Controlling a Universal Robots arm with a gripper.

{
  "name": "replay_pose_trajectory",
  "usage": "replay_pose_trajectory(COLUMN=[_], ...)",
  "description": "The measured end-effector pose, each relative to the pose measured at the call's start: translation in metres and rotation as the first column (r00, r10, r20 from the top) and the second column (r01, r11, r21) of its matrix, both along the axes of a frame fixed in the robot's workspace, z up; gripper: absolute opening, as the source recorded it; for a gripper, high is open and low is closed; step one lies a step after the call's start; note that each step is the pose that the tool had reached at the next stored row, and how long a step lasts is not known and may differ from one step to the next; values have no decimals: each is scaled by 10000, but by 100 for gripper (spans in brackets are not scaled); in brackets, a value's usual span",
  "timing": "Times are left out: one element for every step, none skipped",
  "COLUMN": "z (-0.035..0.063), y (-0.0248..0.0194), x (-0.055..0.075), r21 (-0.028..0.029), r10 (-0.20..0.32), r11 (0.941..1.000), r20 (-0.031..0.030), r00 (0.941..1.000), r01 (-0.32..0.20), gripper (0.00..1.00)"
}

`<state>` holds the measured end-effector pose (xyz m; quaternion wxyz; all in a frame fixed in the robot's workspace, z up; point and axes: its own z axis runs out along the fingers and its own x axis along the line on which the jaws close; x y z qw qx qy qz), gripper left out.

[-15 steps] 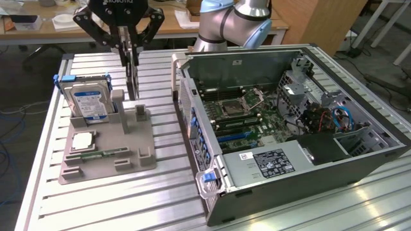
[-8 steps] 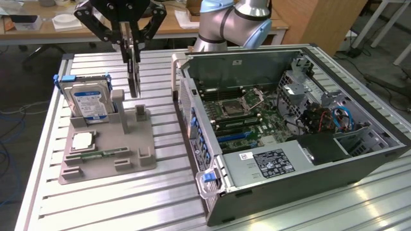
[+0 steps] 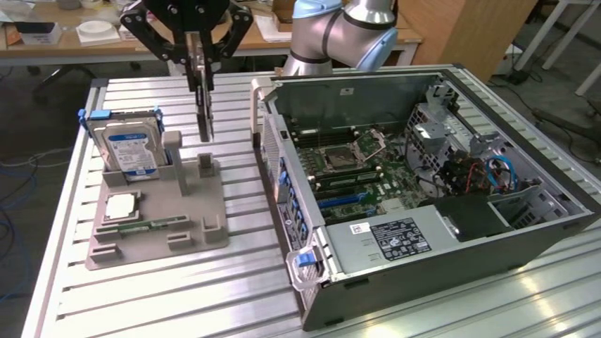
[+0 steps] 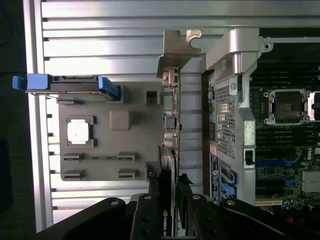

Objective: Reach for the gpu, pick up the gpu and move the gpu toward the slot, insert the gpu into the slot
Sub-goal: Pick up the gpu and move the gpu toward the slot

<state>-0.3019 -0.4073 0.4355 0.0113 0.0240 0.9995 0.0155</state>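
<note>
Gripper [image 3: 201,62] clamped on the gpu [image 3: 203,105]: thin dark card, hanging upright and edge-on, clear of the grey holder [image 3: 155,211], btw the hard drive [image 3: 129,144] & PC case [image 3: 423,211]. Wrist view adds the silvery end bracket [image 4: 176,50] at the card's far end; ext view shows its height above the holder

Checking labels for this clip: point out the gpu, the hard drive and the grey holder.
gpu [image 3: 204,116]: exterior view, hanging card's lower half.
hard drive [image 3: 131,150]: exterior view, blue label.
grey holder [image 3: 202,198]: exterior view, bare base.
</note>
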Motion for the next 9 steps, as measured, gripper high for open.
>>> replay_pose_trajectory(z=[-1,0,0,0,0,0,0,0,-1], y=[0,0,-1,-1,-1,-1,-2,-2,-2], x=[13,27,43,59,77,96,117,135,152], r21=[1,0,0,0,0,0,0,0,0], r10=[0,0,0,0,1,0,0,0,0], r11=[10000,10000,10000,10000,10000,10000,10000,10000,10000], r20=[1,0,0,-1,0,-1,0,0,0], r00=[10000,10000,10000,10000,10000,10000,10000,10000,10000], r01=[0,0,0,0,-1,0,0,0,0], gripper=[25,25,25,25,25,25,25,25,25])
